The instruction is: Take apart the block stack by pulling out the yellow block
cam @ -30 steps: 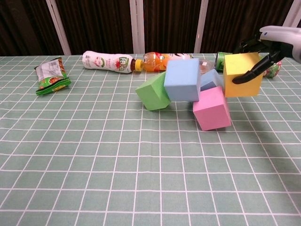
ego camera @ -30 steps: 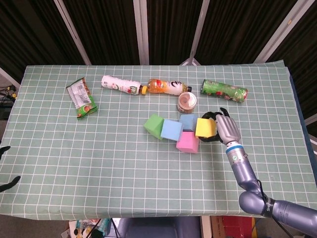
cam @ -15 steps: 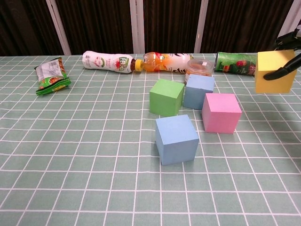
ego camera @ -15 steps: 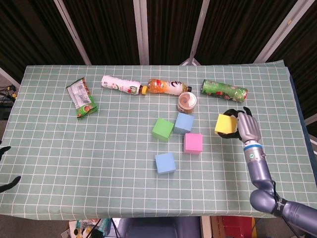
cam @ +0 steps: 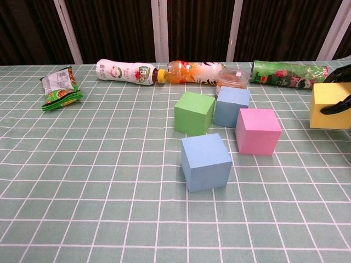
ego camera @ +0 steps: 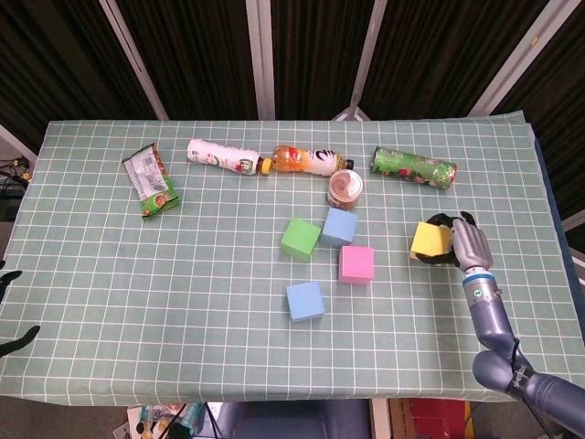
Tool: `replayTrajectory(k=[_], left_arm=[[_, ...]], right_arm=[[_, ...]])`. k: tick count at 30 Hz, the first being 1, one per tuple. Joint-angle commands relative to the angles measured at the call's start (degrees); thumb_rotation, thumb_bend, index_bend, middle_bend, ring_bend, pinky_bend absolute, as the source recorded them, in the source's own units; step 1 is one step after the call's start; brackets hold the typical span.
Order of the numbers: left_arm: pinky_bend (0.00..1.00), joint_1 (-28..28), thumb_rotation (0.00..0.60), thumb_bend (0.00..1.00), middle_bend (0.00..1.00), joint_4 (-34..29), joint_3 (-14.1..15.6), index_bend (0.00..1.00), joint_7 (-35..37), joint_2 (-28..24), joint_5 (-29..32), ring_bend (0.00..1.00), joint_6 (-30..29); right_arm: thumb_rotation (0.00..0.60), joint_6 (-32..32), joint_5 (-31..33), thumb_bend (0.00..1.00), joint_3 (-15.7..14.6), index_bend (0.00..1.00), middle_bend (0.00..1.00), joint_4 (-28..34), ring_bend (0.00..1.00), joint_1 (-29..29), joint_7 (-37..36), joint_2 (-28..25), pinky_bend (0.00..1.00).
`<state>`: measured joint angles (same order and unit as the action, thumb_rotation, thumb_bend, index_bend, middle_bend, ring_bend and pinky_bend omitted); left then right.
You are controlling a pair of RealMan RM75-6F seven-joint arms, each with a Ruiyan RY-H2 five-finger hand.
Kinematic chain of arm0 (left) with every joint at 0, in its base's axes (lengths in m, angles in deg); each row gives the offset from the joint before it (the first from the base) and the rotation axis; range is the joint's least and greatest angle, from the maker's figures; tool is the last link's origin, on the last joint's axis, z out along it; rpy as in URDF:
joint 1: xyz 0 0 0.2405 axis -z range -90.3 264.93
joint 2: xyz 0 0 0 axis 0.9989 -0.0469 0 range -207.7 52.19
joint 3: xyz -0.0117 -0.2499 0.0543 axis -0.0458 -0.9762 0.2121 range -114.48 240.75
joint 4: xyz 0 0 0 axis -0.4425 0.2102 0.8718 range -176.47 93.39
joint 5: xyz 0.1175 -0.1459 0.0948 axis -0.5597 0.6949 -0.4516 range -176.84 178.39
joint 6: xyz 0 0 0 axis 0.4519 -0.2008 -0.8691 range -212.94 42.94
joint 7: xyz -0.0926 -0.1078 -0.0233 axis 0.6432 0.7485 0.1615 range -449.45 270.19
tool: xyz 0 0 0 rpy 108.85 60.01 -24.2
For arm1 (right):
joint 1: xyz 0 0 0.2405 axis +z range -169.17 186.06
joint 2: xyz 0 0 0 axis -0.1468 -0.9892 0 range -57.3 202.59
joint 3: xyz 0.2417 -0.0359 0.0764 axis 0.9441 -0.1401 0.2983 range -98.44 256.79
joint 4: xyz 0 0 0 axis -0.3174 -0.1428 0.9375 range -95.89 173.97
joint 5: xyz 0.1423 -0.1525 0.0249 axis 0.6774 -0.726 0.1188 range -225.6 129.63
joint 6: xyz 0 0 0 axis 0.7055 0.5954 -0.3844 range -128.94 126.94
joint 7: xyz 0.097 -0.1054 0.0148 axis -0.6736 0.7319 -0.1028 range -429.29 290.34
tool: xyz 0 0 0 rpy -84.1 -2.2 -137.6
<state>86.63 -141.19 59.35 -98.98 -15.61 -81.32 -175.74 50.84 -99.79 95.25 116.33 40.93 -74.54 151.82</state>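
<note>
My right hand (ego camera: 464,244) grips the yellow block (ego camera: 428,240) at the right side of the table, low over the cloth; the chest view shows the yellow block (cam: 329,105) at the right edge with dark fingers (cam: 335,108) across it. The other blocks lie apart on the cloth: a green block (ego camera: 300,238), a light blue block (ego camera: 340,227), a pink block (ego camera: 356,263) and a blue block (ego camera: 304,300) nearer the front. In the chest view they are the green block (cam: 193,112), light blue block (cam: 231,106), pink block (cam: 258,130) and blue block (cam: 205,161). My left hand shows only its fingers, at the far left edge of the head view.
Along the back lie a white bottle (ego camera: 222,155), an orange drink bottle (ego camera: 306,160), a small jar (ego camera: 345,187), and a green can (ego camera: 413,166) on its side. A snack packet (ego camera: 151,181) lies at the back left. The table's right edge is close to my right hand.
The stack has fallen apart and the blue block rolled toward the front. My right hand carried the yellow block to the right and lowered it.
</note>
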Motion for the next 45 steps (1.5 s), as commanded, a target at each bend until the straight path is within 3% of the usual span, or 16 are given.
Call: replayTrajectory(k=[1,4,8,11,17,22,28,35,45], left_arm=[[0.0,0.04,0.6,0.19,0.07,0.07,-0.15,0.2,-0.32,0.24,0.35,0.0,0.04],[0.0,0.17,0.6,0.19,0.07,0.06,-0.09,0.2,-0.87,0.37,0.5,0.0,0.34],[0.0,0.18,0.6,0.19,0.07,0.0,-0.07,0.2,-1.15,0.47,0.34,0.0,0.21],[0.0,0.13,0.6,0.19,0.07,0.02,-0.18,0.2,-1.18,0.53,0.57,0.0,0.1],[0.0,0.21,0.6,0.19,0.07,-0.01,-0.16,0.2,-1.17,0.57,0.65,0.0,0.31],[0.0,0.35,0.6,0.19,0.07,-0.16,0.14,0.2,-1.14,0.54,0.35,0.0,0.76],[0.0,0.41,0.6,0.19,0.07,-0.23,0.3,0.2,-0.74,0.35,0.09,0.0,0.93],[0.0,0.5,0.6,0.19,0.07,-0.17,0.27,0.2,-0.32,0.17,0.28,0.0,1.23],[0.0,0.74,0.6,0.19,0.07,-0.08,0.19,0.2,-0.36,0.17,0.75,0.0,1.76]], right_arm=[[0.6,-2.01,-2.01,0.24,0.87,0.6,0.47,-3.95,0.26,1.22,-3.0,2.51,0.0],[0.6,-5.0,-2.1,0.24,1.71,0.55,0.4,-7.22,0.22,2.42,-5.76,4.0,0.0],[0.6,-7.69,-2.73,0.23,1.82,0.27,0.09,-10.27,0.02,3.5,-7.29,5.2,0.0],[0.6,-7.6,-3.43,0.17,2.11,0.18,0.01,-9.3,0.0,3.14,-8.23,4.23,0.0],[0.6,-2.99,-4.83,0.16,2.12,0.11,0.0,-0.71,0.0,-0.03,-7.07,-1.51,0.0],[0.6,1.02,-7.2,0.16,0.48,0.11,0.0,9.76,0.0,-3.87,-5.3,-8.24,0.0],[0.6,0.89,-13.2,0.16,-2.48,0.11,0.0,18.63,0.0,-7.45,-9.45,-14.41,0.0],[0.6,1.03,-18.32,0.16,-4.82,0.18,0.08,20.5,0.0,-8.47,-13.23,-13.61,0.0],[0.6,2.15,-16.86,0.16,-4.64,0.2,0.09,21.47,0.0,-6.6,-9.56,-7.69,0.0]])
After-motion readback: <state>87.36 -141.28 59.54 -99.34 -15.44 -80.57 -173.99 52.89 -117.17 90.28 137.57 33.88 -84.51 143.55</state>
